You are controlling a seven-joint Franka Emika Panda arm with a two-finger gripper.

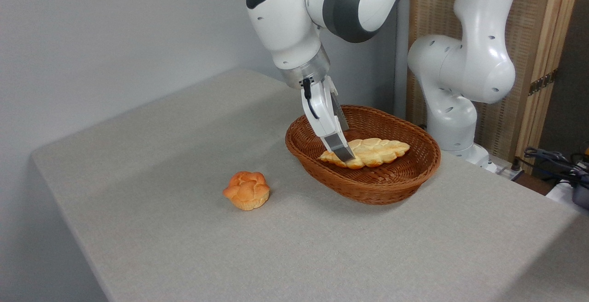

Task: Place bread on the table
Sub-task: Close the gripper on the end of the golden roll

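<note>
The bread (372, 151), a pale golden braided loaf, lies inside the brown wicker basket (391, 187) on the grey table (184, 154). My gripper (345, 143) reaches down into the basket over the loaf's left part. Its near finger (341, 148) stands in front of the loaf and its far finger (341, 118) is behind it, a gap showing between that finger and the loaf. The jaws stand apart astride the loaf, which still rests on the basket floor.
A small round orange bun (247, 190) sits on the table left of the basket. The arm's white base (453, 122) stands behind the basket. Cables (557, 161) lie at the far right, and a grey wall runs along the back left.
</note>
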